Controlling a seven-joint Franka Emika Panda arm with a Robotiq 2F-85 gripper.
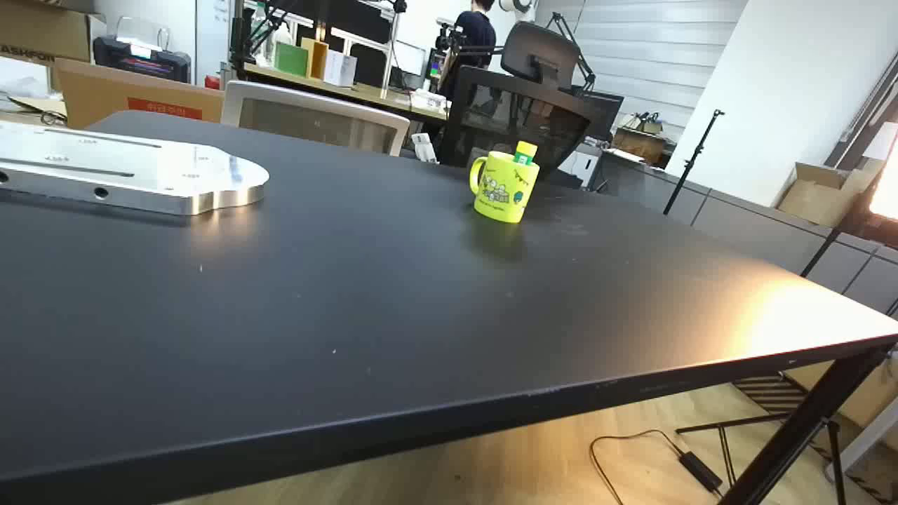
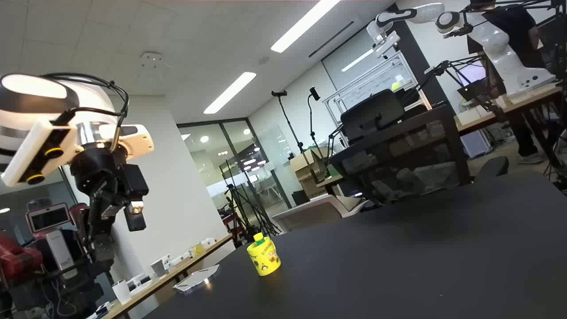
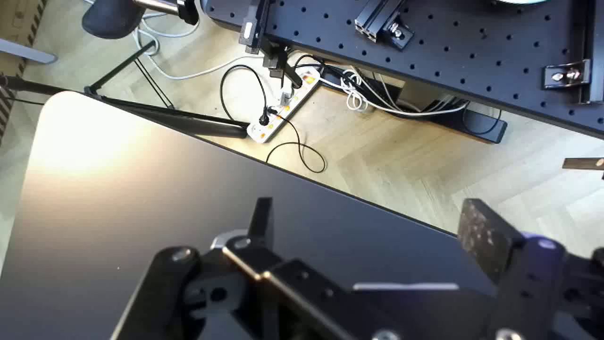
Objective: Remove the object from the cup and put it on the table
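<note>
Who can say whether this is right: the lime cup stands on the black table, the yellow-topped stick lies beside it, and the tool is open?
Not quite: the stick is in the cup, not beside it, as both exterior views show. The cup stands on the black table, and the tool is open.

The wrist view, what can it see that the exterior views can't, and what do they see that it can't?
Only the wrist view: a long white power strip and a black bench top dotted with round holes. Only the exterior views, both of them: a yellow-green cup with a yellow-and-green stick poking out. All share the matte black table.
</note>
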